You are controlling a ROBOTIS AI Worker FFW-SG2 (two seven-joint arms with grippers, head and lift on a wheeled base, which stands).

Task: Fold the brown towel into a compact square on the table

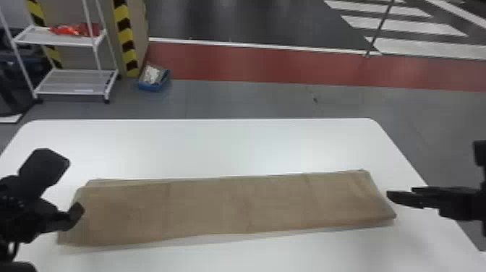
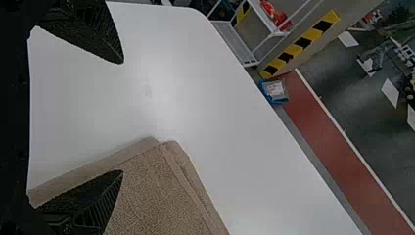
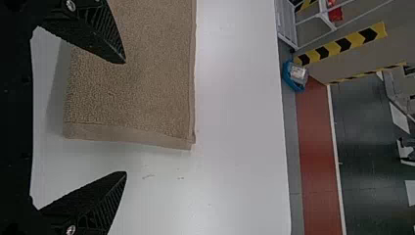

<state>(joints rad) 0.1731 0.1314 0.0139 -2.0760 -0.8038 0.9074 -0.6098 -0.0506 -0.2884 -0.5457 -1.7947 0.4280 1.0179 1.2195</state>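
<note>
Brown towel (image 1: 231, 206) is lying in a strip from nine to three o'clock on the tabletop (image 1: 224, 144), and, left tool (image 2: 122, 117) and right tool (image 3: 125, 117) both gaping wide, I'm probably facing the crosswise fold, needing an end pinched and carried inward.

White shelf rack (image 1: 77, 82) beside a red floor strip (image 1: 253, 65).

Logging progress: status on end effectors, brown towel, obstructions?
Black left end effector and black right end effector open at opposite ends of brown fabric towel. Towel a long strip, not yet square. Blue floor bin beyond white table, out of the way.
</note>
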